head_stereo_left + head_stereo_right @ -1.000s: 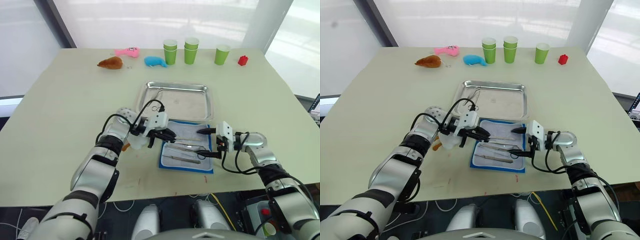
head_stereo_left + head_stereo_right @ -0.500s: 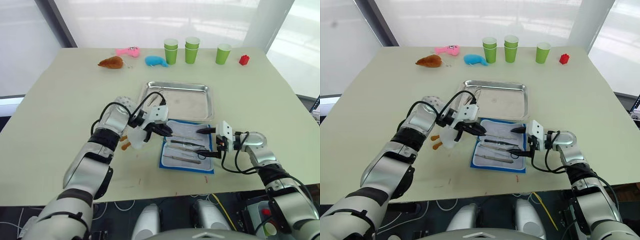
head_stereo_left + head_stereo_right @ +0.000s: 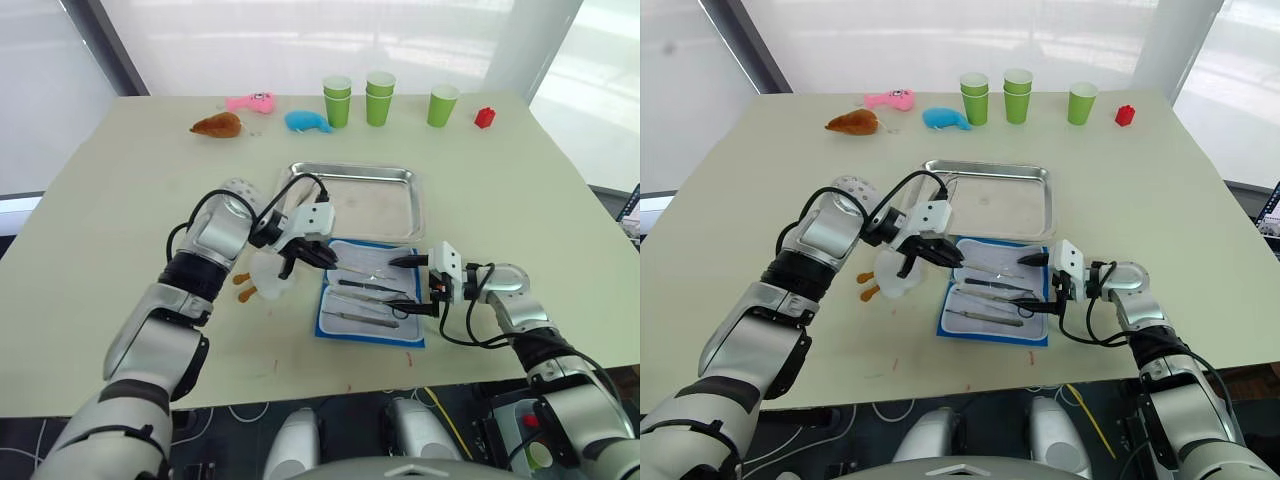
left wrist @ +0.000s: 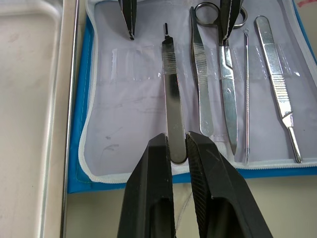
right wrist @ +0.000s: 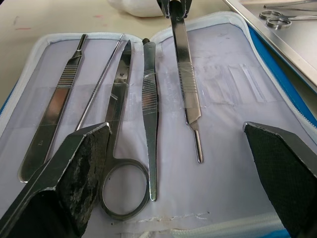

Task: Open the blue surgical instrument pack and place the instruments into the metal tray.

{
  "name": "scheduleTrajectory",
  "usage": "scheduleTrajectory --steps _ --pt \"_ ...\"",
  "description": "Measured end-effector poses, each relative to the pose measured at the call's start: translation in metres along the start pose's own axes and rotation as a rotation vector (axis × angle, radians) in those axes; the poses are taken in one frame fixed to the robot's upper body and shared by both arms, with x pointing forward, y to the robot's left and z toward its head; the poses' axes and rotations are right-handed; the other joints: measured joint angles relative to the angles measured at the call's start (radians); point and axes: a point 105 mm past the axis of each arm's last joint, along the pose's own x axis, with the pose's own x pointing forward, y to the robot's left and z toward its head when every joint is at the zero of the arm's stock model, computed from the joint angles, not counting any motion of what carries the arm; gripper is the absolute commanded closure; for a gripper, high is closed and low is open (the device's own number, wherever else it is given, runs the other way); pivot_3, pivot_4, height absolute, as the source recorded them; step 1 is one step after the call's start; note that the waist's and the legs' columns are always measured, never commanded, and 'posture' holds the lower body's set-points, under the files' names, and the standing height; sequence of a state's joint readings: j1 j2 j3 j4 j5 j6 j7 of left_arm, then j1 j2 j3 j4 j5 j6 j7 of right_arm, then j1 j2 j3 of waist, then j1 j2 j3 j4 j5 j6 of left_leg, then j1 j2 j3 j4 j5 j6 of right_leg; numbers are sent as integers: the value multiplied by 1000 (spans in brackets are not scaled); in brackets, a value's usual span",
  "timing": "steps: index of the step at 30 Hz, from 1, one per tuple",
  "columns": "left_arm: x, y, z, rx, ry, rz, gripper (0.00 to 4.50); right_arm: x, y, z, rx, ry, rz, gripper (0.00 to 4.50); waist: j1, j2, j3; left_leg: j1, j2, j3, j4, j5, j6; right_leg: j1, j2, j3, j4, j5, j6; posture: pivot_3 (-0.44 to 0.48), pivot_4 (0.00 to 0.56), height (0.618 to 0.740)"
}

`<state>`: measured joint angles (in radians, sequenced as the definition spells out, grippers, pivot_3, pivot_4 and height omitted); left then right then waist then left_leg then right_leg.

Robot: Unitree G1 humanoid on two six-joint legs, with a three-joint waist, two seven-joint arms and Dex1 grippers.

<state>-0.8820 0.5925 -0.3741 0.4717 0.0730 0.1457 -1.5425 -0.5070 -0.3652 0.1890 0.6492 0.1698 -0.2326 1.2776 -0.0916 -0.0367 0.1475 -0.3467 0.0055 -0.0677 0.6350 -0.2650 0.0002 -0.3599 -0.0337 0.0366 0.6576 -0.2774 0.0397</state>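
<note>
Head views
pack: blue surgical instrument pack (image 3: 372,296) open flat on table (image 3: 120,200), just in front of metal tray (image 3: 354,199), lining up.
left gripper (image 3: 325,258): over pack's left-rear part, beside white object (image 3: 268,278).
right gripper (image 3: 408,285): at pack's right edge, fingers spread wide.
background: green cups (image 3: 378,100), pink toy (image 3: 252,102), blue plush toy (image 3: 304,121), brown toy (image 3: 218,125), red block (image 3: 484,118) along far edge.

Left wrist view
fingers (image 4: 153,198): clenched on end of flat handle (image 4: 172,111), one finger each side.
other instruments: forceps (image 4: 200,94), scissors (image 4: 224,74), thin probe (image 4: 246,99), scalpel handle (image 4: 277,94) side by side in pockets, apart from fingers.
tray: rim just beside pack.

Right wrist view
fingers (image 5: 69,178): released, both over pack's lining, one on scissors' handle.
lining: scissors' ring, forceps, held handle between the two fingers.
tray corner: scissors (image 5: 277,19) lying inside.
</note>
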Motion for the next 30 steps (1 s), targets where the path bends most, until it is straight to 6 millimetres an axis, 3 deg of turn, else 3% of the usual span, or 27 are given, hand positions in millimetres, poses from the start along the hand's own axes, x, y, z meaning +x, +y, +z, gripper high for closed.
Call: scheduleTrajectory --steps 20,25,30 --pt "-77 -19 -15 -22 46 79 4379 3 3 -1 8 -8 14 0 -1 9 5 1 -3 -46 -2 0 -1 16 -6 -44 2 -19 -17 0 150 740" --pt "-81 -22 -5 -74 -42 71 4379 3 4 -1 6 -8 15 0 1 9 5 0 -10 -56 -3 0 -1 19 -6 -46 4 -23 -16 0 150 740" --pt "-79 -5 22 -140 -222 159 4379 2 3 0 0 -7 16 0 0 9 5 0 -20 -59 -3 0 -1 21 -14 -49 5 -28 -9 0 150 740"
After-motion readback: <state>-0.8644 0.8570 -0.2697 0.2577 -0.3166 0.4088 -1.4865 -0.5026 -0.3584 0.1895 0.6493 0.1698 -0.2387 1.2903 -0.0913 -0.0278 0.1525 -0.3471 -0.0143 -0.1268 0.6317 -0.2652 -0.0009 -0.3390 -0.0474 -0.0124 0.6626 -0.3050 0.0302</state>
